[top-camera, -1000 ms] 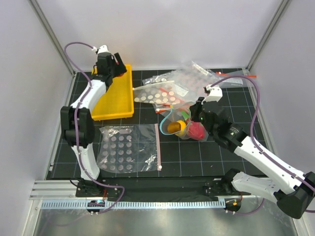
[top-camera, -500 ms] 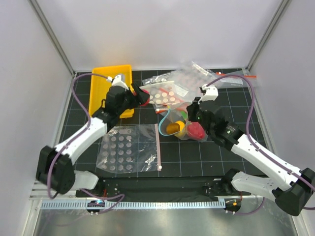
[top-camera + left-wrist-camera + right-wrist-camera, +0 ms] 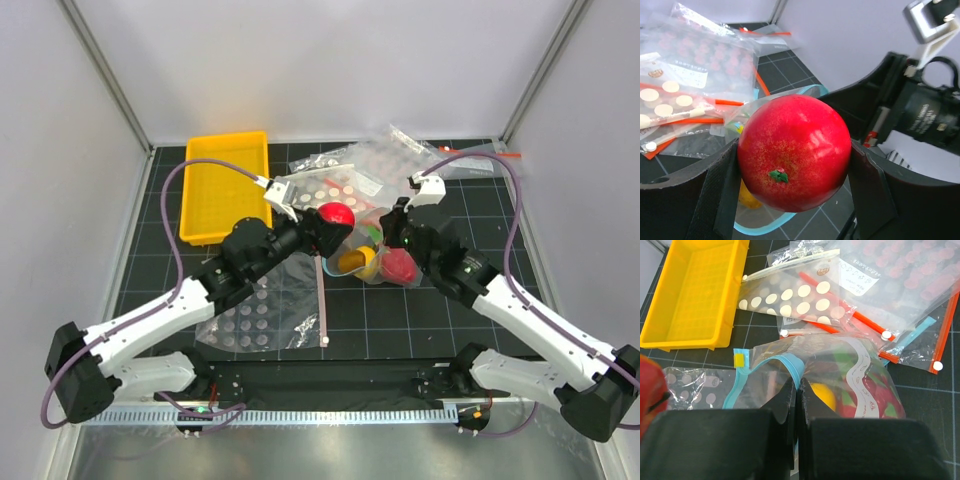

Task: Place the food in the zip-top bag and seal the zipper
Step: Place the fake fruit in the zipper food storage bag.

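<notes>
The red ball (image 3: 337,214) (image 3: 794,152) sits between the two fingers of my left gripper (image 3: 328,224) (image 3: 794,172), which is shut on it just left of the zip-top bag's mouth. The clear zip-top bag (image 3: 378,252) (image 3: 850,365) holds a yellow lemon (image 3: 352,262) (image 3: 823,394) and a pink-red fruit with green leaves (image 3: 400,266) (image 3: 875,392). My right gripper (image 3: 386,234) (image 3: 798,385) is shut on the light-blue zipper (image 3: 333,244) (image 3: 790,367) and holds that edge up, so the mouth stands open in a loop (image 3: 760,229).
A yellow tray (image 3: 222,188) stands at the back left. A white-dotted bag with a pink strip (image 3: 262,305) lies under the left arm. A heap of other bags with red-orange strips (image 3: 395,165) (image 3: 860,300) lies behind the zip-top bag.
The left arm has swung from the yellow tray down and to the right, carrying the red ball to the bag's mouth. The right gripper has stayed on the zipper.
</notes>
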Controlling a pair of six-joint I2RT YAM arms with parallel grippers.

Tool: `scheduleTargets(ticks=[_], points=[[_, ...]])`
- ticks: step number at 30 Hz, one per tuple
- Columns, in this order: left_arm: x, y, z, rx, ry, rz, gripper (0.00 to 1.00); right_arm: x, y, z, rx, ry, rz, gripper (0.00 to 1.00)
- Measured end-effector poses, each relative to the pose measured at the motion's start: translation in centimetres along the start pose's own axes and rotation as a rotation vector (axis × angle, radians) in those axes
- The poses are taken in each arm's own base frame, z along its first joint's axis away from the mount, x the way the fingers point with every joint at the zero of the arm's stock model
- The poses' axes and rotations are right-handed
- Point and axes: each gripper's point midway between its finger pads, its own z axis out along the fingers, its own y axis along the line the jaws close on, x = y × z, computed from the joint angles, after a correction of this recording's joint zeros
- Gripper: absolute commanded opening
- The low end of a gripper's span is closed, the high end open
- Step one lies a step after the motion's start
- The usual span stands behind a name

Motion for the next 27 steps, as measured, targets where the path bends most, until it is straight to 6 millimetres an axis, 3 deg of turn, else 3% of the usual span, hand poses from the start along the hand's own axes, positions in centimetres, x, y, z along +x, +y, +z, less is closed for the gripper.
scheduleTargets(ticks=[9,13,21,27], points=[[5.6,1.9,3.3,-0.031,0.149,0.056,0.22,-0.5,-0.2,-1.1,-0.017,-0.024,0.017,0.01],[7.2,1.8,4.7,-0.014,0.198,0.079,0.22,-0.5,-0.2,-1.1,-0.018,-0.024,0.019,0.01],[9.2,-0.1,5.0,0.020,0.235,0.177,0.22,-0.8,-0.7,-1.3,0.005,-0.042,0.030,0.01],[9.1,-1.3,4.7,0.045,0.223,0.230,0.22,-1.0,-1.1,-1.5,0.021,-0.057,0.042,0.01]])
